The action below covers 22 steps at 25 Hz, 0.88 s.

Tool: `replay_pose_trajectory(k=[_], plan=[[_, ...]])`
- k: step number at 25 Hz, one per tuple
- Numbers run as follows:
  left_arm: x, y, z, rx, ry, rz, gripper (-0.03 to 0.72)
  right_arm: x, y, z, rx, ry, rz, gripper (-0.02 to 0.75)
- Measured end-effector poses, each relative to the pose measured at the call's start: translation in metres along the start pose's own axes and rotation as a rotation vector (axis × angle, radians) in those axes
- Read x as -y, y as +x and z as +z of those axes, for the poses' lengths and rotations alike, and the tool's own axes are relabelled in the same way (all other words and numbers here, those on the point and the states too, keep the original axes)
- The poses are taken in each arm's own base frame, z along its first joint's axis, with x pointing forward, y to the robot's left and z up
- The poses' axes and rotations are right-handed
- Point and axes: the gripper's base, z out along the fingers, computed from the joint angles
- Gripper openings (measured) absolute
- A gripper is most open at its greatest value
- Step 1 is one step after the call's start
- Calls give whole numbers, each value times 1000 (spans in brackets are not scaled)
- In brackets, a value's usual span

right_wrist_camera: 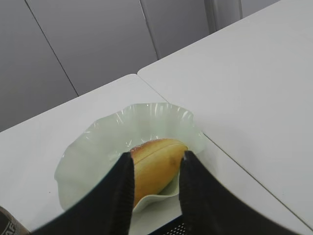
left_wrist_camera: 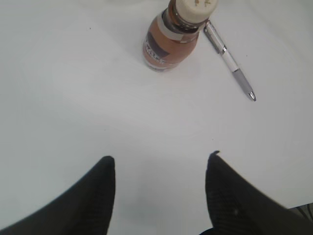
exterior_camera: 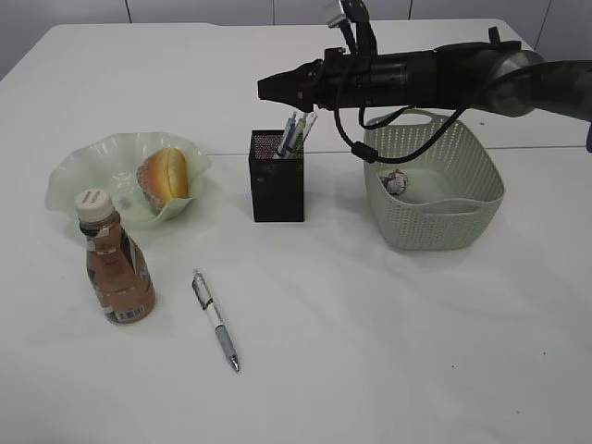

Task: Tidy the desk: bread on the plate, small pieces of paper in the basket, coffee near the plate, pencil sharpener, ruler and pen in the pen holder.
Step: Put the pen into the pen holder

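The right hand (exterior_camera: 268,90) hangs above the pen holder (exterior_camera: 277,185), with nothing visible between its fingers (right_wrist_camera: 120,196), which stand a narrow gap apart in the right wrist view. The holder already contains several items; they cannot be identified individually. The judgement is that a drop into the holder is the step in hand.

Procedure for the step:
1. Keep the right hand centred over the holder's opening until the fingers are clearly parted.
2. Lift straight up before moving sideways, so the fingers do not catch the items standing above the rim.
3. Avoid any sideways contact with the holder, which looks light and may tip.

Remaining work, as judged: 1 pen (exterior_camera: 215,320) lies flat on the desk (exterior_camera: 388,351) in front of the holder, just beside the coffee bottle (exterior_camera: 115,268). The bread (exterior_camera: 165,176) sits on the plate (exterior_camera: 79,171). The bottle stands near the plate. A small crumpled paper (exterior_camera: 396,182) lies in the basket (exterior_camera: 444,222).

Arm pose: the right arm extends roughly level from the right edge of the exterior view, passing over the basket, hand pointing left.

The left hand (left_wrist_camera: 161,169) is held wide and empty above bare desk, with the bottle and pen ahead of it.
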Motion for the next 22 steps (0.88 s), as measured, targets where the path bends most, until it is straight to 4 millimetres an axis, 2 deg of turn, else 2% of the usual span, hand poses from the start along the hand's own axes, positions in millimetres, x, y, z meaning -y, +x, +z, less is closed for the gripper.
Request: replay_pose_trajectory(k=[4, 7, 10, 16, 19, 22], plan=[[0, 0, 0, 0, 0, 0, 433, -1, 0, 0, -5, -6, 39, 247], [0, 0, 0, 0, 0, 0, 433, -4, -2, -2, -86, 6, 78, 249], [0, 0, 0, 0, 0, 0, 433, -15, -20, -13, -212, 46, 134, 249], [0, 0, 0, 0, 0, 0, 433, -62, -80, -40, -404, 119, 207, 249], [0, 0, 0, 0, 0, 0, 433, -86, -100, -49, -481, 184, 269, 249], [0, 0, 0, -2, 0, 0, 433, -107, -109, -55, -554, 228, 406, 249]])
